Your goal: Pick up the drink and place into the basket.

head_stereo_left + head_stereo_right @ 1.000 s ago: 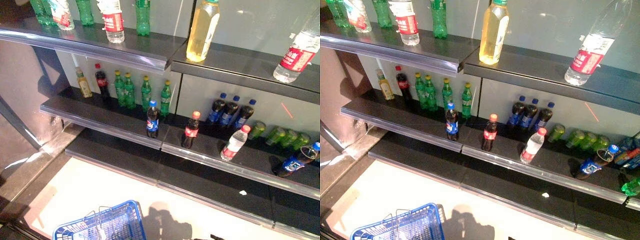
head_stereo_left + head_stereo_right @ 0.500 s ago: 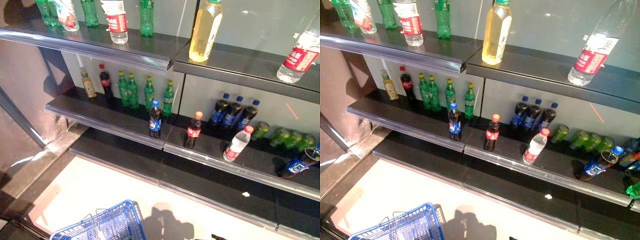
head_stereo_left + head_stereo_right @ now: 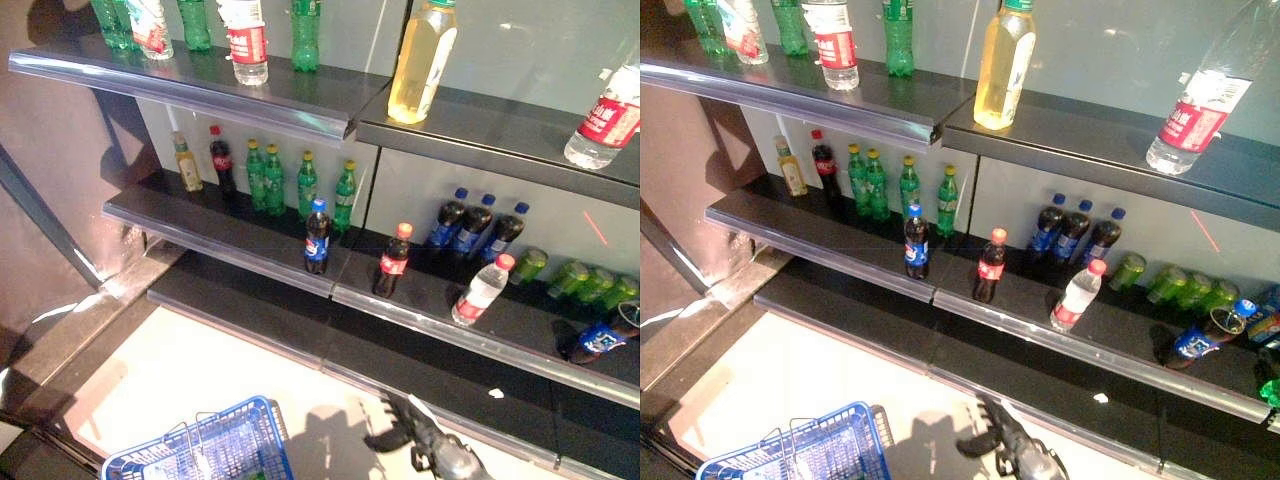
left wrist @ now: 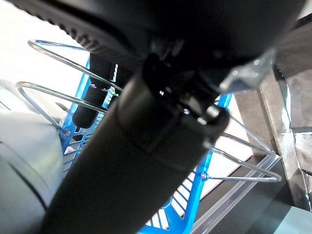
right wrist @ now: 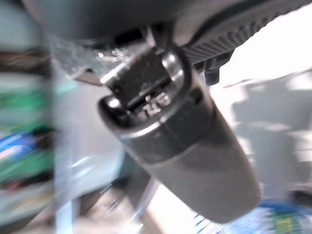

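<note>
right hand [image 3: 415,428] low, near basket [image 3: 215,450], fingers straight, empty. left hand [image 4: 97,97]: fingers closed above basket. drink, cola bottle [image 3: 392,262], upright on middle shelf [image 3: 250,250], right of blue-label bottle [image 3: 317,237]. likely full, heavy-ish, smooth, stiff; grasp mid-body at label.

The shelves [image 3: 250,235] are dark, matt boards with glossy metal front rails. Bottles [image 3: 317,237] on them are shiny clear plastic. The basket [image 3: 235,445] is blue plastic lattice with bare wire handles [image 4: 243,161]. The right hand [image 3: 420,435] looks matt black plastic.
</note>
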{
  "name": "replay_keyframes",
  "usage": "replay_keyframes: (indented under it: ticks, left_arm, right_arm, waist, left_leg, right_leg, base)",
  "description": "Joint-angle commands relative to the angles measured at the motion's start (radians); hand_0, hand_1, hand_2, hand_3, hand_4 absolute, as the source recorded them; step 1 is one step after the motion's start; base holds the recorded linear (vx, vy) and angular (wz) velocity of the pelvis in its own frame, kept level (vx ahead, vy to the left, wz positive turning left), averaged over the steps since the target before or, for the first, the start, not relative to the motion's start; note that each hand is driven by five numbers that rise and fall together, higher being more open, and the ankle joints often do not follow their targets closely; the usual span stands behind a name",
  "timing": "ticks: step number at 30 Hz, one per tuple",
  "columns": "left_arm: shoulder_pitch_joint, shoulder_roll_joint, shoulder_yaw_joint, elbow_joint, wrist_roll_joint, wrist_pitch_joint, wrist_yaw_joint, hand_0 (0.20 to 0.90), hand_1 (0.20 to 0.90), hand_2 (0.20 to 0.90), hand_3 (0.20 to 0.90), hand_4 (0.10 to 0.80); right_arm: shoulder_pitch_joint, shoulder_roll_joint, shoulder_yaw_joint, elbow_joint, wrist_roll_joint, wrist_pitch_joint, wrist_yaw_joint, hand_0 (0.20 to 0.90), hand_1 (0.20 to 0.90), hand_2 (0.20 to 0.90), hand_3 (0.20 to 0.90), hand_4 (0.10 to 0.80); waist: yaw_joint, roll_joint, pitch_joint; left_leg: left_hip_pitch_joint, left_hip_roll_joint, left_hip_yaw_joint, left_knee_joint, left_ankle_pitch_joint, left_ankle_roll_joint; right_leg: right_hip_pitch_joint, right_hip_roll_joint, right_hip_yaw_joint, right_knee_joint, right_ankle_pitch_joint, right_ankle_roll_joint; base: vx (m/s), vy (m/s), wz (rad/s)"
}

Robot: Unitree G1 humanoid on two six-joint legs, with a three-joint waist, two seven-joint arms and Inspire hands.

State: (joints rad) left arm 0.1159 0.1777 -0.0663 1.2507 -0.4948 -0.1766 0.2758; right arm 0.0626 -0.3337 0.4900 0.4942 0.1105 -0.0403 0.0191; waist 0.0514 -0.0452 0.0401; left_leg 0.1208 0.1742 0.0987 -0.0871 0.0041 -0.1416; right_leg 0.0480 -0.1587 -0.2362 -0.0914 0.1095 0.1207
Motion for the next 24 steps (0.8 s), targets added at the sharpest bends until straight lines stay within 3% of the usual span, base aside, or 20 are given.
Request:
replay_keyframes:
  ticks: [1, 9, 18, 24]
  left_arm:
    - [-0.054, 0.031, -0.008, -0.022, 0.021, -0.068, 0.007, 0.3, 0.3, 0.3, 0.2, 0.1]
    - [0.001, -0.001, 0.035, -0.032, 0.026, -0.083, 0.017, 0.3, 0.3, 0.3, 0.2, 0.1]
    - [0.028, -0.014, 0.025, -0.047, 0.061, -0.084, 0.006, 0.3, 0.3, 0.3, 0.2, 0.1]
    - [-0.006, -0.014, -0.033, -0.089, 0.038, -0.076, 0.008, 0.3, 0.3, 0.3, 0.2, 0.1]
  right_arm:
    - [-0.092, -0.071, -0.014, -0.256, 0.027, -0.068, -0.004, 0.9, 0.9, 0.9, 0.9, 0.8]
    - [-0.156, -0.13, -0.196, -0.64, 0.105, -0.149, -0.073, 0.9, 0.9, 0.9, 0.9, 0.8]
    - [-0.22, -0.107, -0.283, -0.69, 0.056, -0.191, -0.352, 0.9, 0.9, 0.9, 0.9, 0.8]
    - [-0.326, -0.081, -0.254, -0.638, 0.001, -0.226, -0.525, 0.9, 0.9, 0.9, 0.9, 0.8]
  waist:
    - [-0.009, -0.014, 0.039]
    - [-0.024, -0.001, 0.034]
    - [-0.004, 0.011, 0.051]
    - [0.015, 0.024, 0.147]
  left_leg:
    - [-0.063, 0.026, -0.011, 0.0, 0.062, 0.033]
    - [-0.043, 0.037, 0.015, 0.008, 0.054, 0.034]
    - [-0.065, 0.036, -0.004, 0.071, 0.039, 0.036]
    - [-0.175, 0.026, -0.058, 0.246, 0.007, 0.03]
  right_leg:
    - [0.04, -0.072, 0.019, 0.011, -0.025, 0.04]
    - [0.039, -0.076, 0.043, 0.025, -0.038, 0.037]
    - [0.027, -0.073, 0.043, 0.094, -0.078, 0.016]
    - [-0.047, -0.075, 0.053, 0.24, -0.124, -0.017]
  base:
    - [0.0, 0.0, 0.0]
    - [0.06, 0.03, -0.02]
    - [0.057, 0.024, -0.04]
    - [-0.033, 0.018, 0.05]
